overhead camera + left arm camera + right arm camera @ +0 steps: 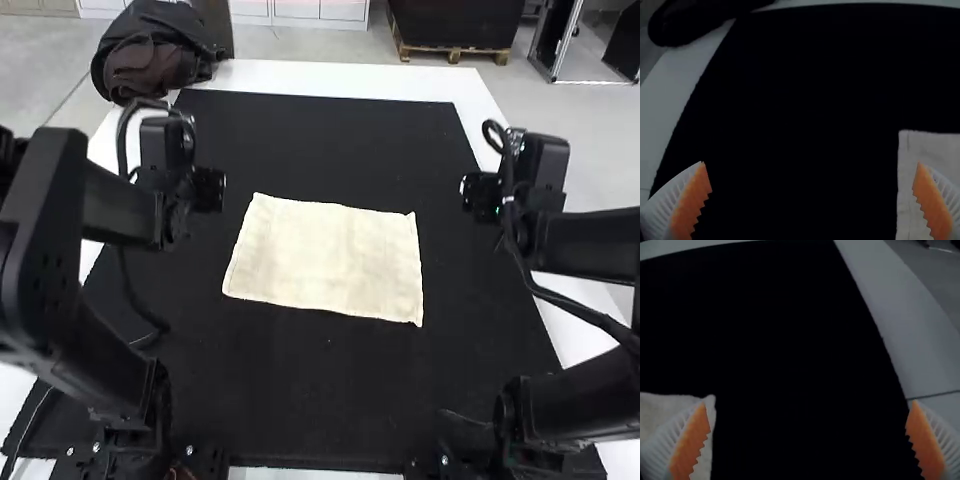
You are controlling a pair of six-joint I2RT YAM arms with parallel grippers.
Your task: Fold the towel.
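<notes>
Black mat (pixel 320 150) on white table (pixel 330 77), dark bundle (pixel 150 62) (partly brown)

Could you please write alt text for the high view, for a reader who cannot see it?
A cream towel lies spread on a black mat on a white table. The left arm and right arm flank the towel without touching it; a dark bundle lies at the table's far left corner.

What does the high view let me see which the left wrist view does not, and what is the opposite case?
High view's own: all four corners of the towel, spread flat, and the right arm.

Left wrist view's own: the ribbed fingers of the left gripper, apart, with orange pads.

Shared: the towel's far left corner, the black mat, part of the white tabletop and a dark bundle.
</notes>
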